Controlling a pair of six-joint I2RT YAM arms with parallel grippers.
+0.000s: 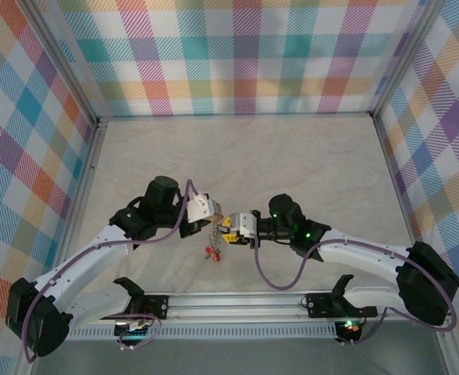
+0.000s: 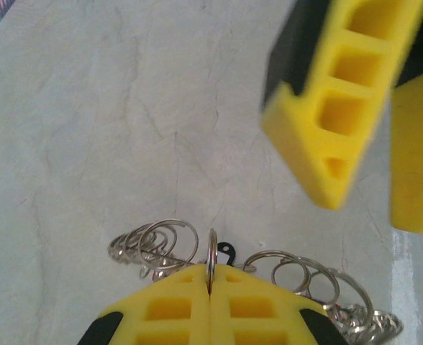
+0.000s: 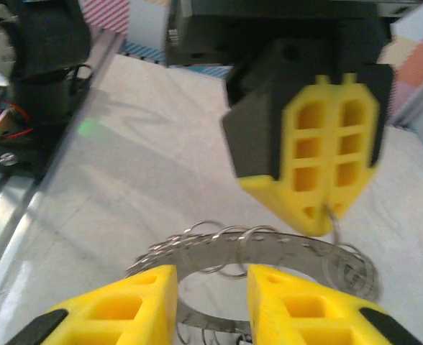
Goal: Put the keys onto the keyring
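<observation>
Where the two arms meet at the centre of the top view, the left gripper (image 2: 210, 284) has its yellow fingers pressed together, pinching a thin wire loop of the keyring (image 3: 283, 255). Small silver rings (image 2: 161, 244) fan out on both sides of the pinch. Red tags (image 1: 208, 251) dangle over the bench (image 1: 292, 156). The right gripper (image 3: 211, 295) is spread, at the bottom of its own view, just beside the ring's band.
</observation>
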